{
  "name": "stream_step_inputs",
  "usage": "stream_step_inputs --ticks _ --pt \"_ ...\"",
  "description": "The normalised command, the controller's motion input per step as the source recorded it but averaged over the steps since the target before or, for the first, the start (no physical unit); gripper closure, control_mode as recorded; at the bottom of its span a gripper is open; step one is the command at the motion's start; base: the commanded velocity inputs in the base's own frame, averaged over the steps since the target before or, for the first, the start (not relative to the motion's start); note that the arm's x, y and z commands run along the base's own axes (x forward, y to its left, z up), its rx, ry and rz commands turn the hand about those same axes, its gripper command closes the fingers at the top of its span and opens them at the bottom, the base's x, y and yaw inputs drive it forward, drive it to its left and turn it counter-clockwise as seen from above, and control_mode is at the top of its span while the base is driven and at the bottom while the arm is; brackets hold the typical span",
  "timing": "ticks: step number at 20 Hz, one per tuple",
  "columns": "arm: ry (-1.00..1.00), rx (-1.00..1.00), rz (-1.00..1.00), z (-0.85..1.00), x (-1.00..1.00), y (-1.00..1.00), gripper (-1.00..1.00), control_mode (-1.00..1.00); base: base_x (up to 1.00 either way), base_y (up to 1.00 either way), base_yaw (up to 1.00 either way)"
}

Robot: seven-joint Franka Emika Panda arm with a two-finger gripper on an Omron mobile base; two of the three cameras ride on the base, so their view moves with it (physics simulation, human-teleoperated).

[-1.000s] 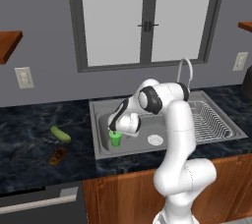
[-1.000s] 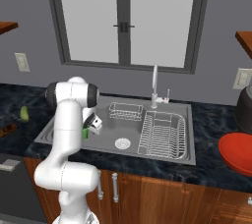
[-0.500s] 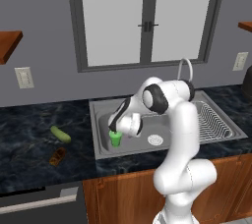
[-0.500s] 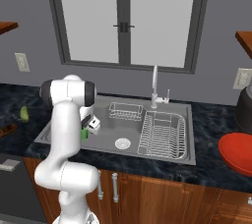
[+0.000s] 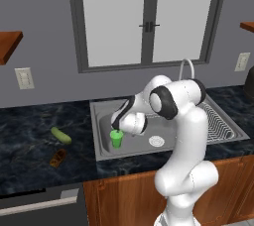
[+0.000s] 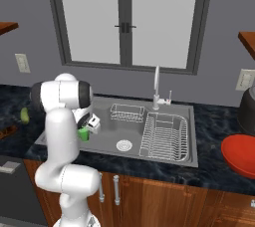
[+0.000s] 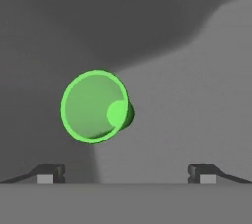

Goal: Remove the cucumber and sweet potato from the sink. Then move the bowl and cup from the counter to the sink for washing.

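Note:
The bright green cup [image 5: 117,138] [image 6: 83,134] stands upright on the floor of the sink [image 5: 165,127] at its left end. In the hand view I look down into the cup [image 7: 96,106]. My gripper [image 5: 119,128] [image 6: 89,123] [image 7: 125,173] hovers just above it, open, the fingers spread wide and touching nothing. The light-green cucumber [image 5: 60,135] [image 6: 24,115] lies on the dark counter left of the sink. The reddish-brown sweet potato [image 5: 58,157] [image 6: 7,132] lies nearer the counter's front edge. The red bowl [image 6: 241,154] sits on the counter far right.
Inside the sink are a round white drain [image 6: 124,145], a wire basket [image 6: 127,112] at the back and a wire dish rack [image 6: 165,136] on the right. The curved faucet [image 6: 157,87] rises behind. A dark pot [image 6: 247,109] stands behind the bowl.
The cup stays in the same spot on the sink floor. My hand has drawn slightly up and back from it.

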Motion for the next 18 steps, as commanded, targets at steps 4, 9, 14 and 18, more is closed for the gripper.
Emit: stream_step_inputs --ticks 4,9,14,18 --pt "0.00 -0.12 0.08 0.40 -0.24 -0.11 -1.00 -1.00 0.00 0.00 0.00" --pt "0.04 -0.17 0.08 0.40 -0.19 -0.12 -1.00 -1.00 0.00 0.00 0.00" --pt "0.07 -0.17 0.10 0.45 -0.14 -0.07 -1.00 -1.00 0.00 0.00 0.00" --pt "0.10 -0.12 0.08 0.52 -0.07 -0.04 -1.00 -1.00 0.00 0.00 0.00"
